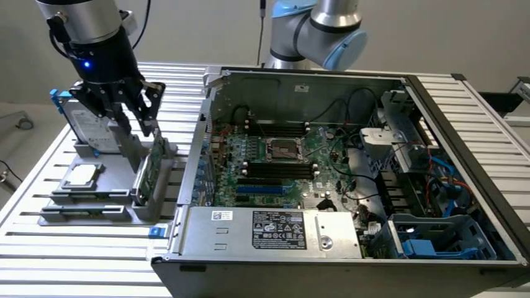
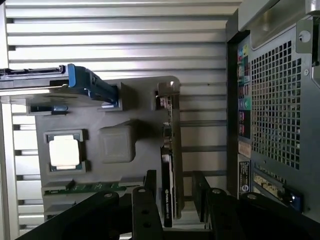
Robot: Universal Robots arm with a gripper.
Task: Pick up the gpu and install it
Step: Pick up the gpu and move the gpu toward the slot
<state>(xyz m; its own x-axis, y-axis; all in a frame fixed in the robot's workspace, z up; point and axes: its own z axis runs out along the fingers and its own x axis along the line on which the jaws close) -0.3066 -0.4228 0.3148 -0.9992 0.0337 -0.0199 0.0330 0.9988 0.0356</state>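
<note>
Ext. view: soft, even overhead light, bright on the slatted worktop (image 1: 83,261); computer case (image 1: 282,87) darker inside w/ shadows. Wrist view dimmer; chip (image 2: 64,151) glares white, tool (image 2: 175,176) nearly silhouetted.

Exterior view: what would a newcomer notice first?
The open computer case, its motherboard bare, takes up the exterior view's middle and right. On the exterior view's left, the gripper hangs open over a grey holder, its fingers either side of the gpu standing on edge there.
</note>
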